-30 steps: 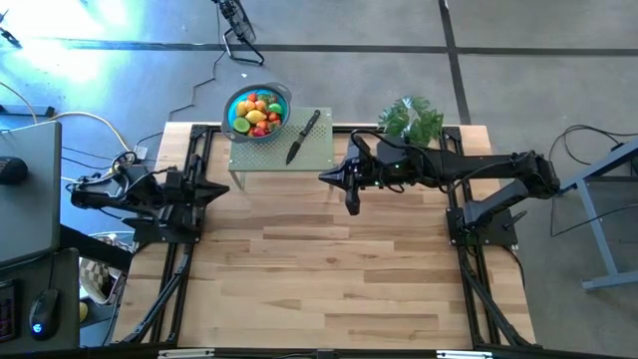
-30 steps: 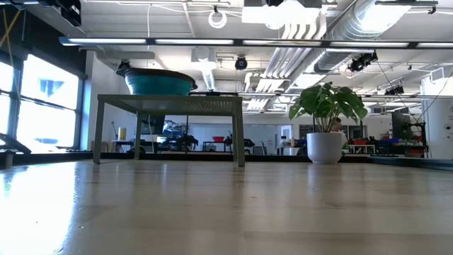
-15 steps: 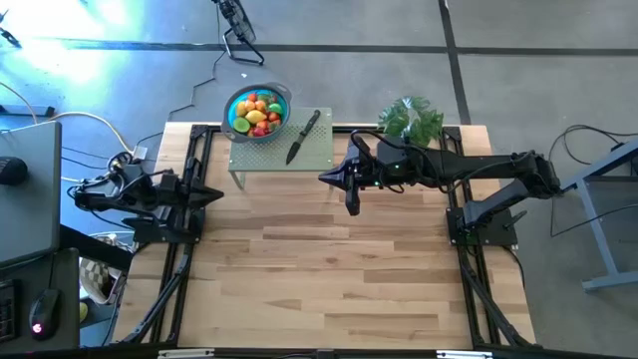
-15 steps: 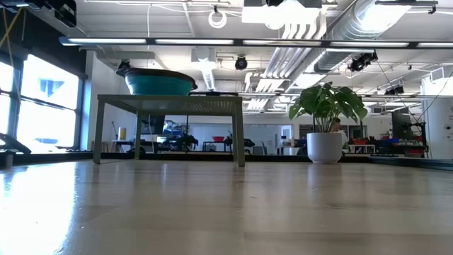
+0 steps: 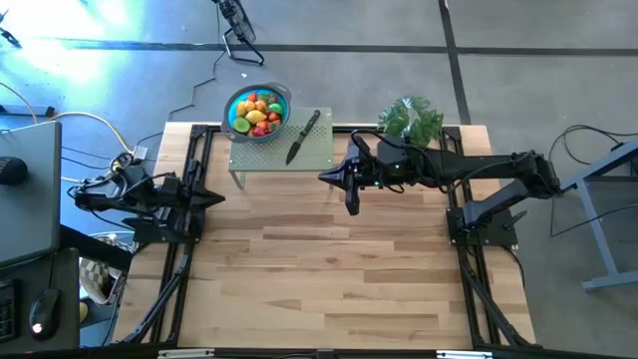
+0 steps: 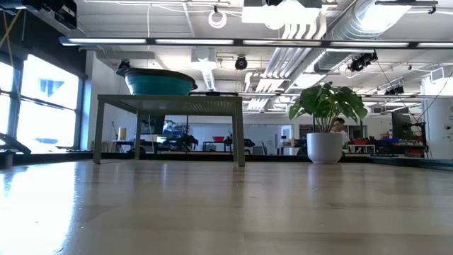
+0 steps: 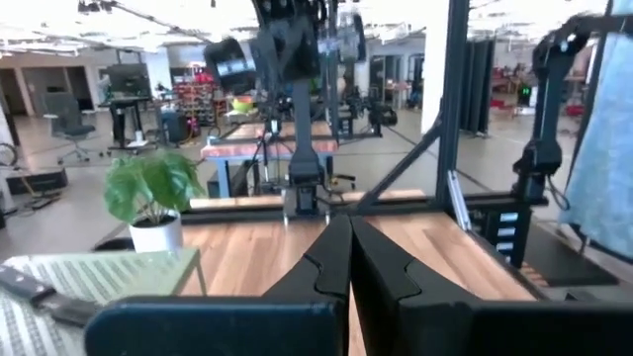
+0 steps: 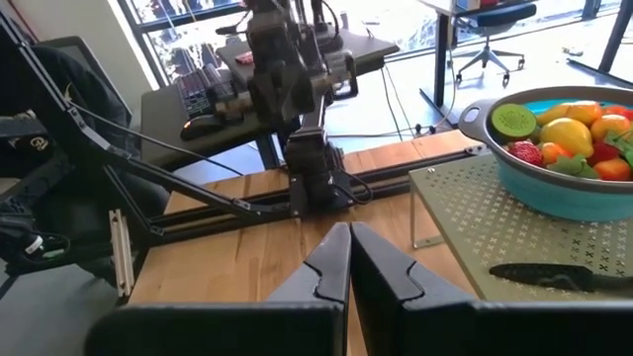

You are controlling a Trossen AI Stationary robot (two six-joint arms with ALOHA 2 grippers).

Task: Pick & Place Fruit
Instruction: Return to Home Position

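The small toy fruit pieces (image 5: 258, 114) are red, orange, yellow and green, and one shows a flat green cut face. They lie heaped in the blue perforated plastic bowl (image 5: 229, 112) on the pale green mesh shelf (image 5: 317, 155) at the table's far edge. A black-handled knife (image 5: 302, 137) lies beside the bowl. Left gripper (image 5: 215, 196): jaws clenched, empty, at the table's left edge. Right gripper (image 5: 323, 178): jaws clenched, empty, by the shelf's front right corner.

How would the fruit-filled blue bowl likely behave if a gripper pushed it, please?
The bowl looks wide and low, so it would probably slide rather than tip. It stands near a corner of the shelf, so pushing might drop it. The heaped fruit could spill.
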